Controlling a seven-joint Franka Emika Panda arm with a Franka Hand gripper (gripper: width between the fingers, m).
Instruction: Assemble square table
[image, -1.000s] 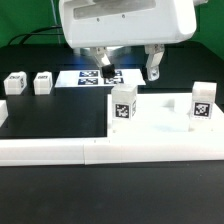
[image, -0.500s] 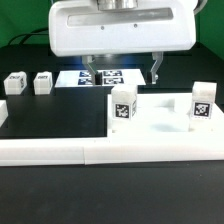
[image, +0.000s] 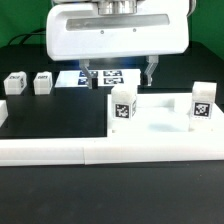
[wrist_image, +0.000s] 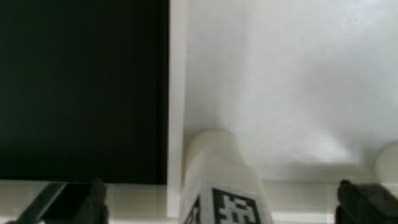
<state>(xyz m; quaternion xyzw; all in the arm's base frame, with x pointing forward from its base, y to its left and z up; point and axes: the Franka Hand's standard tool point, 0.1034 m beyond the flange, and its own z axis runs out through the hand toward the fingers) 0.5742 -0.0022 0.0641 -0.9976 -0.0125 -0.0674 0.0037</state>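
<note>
Standing on the square slab (image: 160, 126), two leg posts (image: 123, 104) (image: 200, 101) look fitted, while two loose posts (image: 14, 83) (image: 42, 82) wait upper left, jaws apart and empty.

We saw a matte black tabletop (image: 40, 195) spread across the exterior view. A long low white border wall (image: 60, 152) ran across its middle, and the marker board (image: 120, 76) lay flat towards the far side. Behind that, the backdrop was bright green. The light was soft and even.
</note>
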